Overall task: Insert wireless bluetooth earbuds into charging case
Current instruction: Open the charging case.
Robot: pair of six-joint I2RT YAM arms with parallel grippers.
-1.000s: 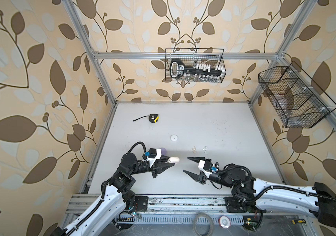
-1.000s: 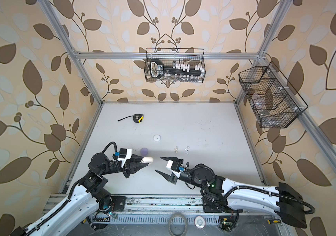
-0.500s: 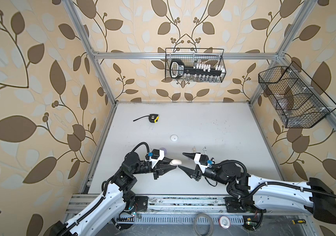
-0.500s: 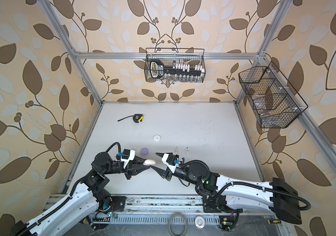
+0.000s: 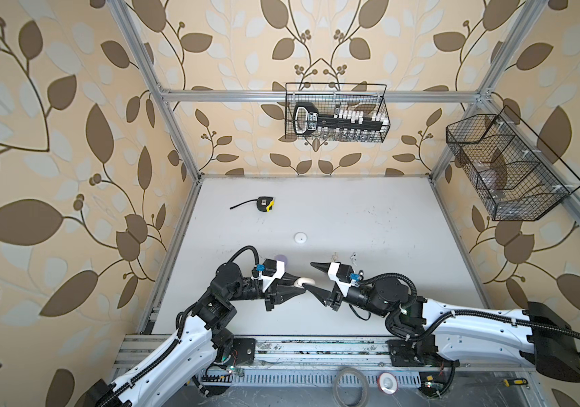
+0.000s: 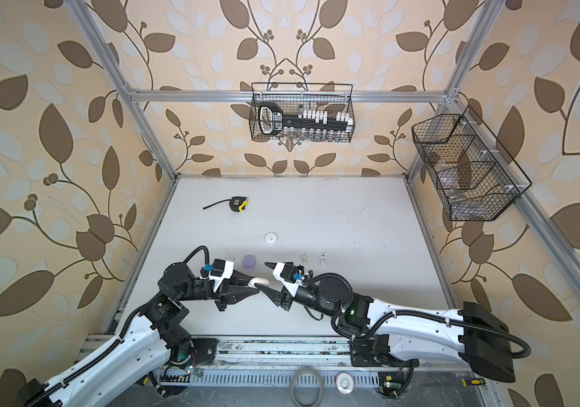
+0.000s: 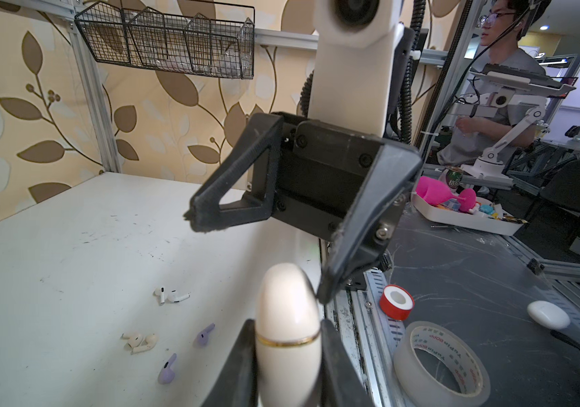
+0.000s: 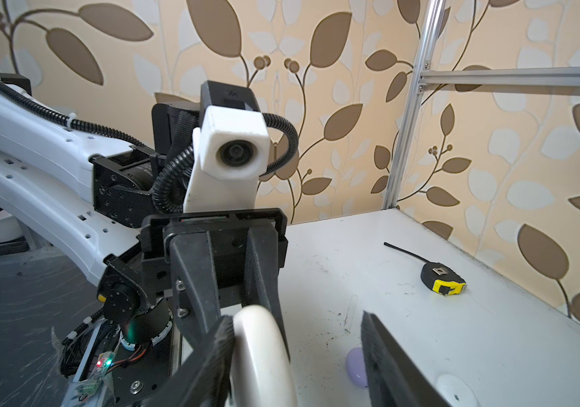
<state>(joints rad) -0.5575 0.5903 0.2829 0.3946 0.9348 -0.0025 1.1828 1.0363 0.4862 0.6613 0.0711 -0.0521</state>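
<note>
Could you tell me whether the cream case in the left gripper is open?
No, in the left wrist view the cream case, clamped in the left gripper, is closed along its gold seam.

White counter (image 5: 369, 218) walled with leaf-patterned wallpaper (image 5: 52, 141). Well beyond the jaws, toward the back, lies a yellow-and-black tape measure (image 5: 265, 204) with a thin black strip sticking out. High above and far past the jaws hangs a black wire back-wall basket (image 5: 336, 112); a wire side basket (image 5: 506, 169) hangs on the wall nearer the right jaws. On the near side of the jaws, off the counter, a clear tape roll (image 7: 440, 366) lies near a small red roll (image 7: 397, 301).
</note>
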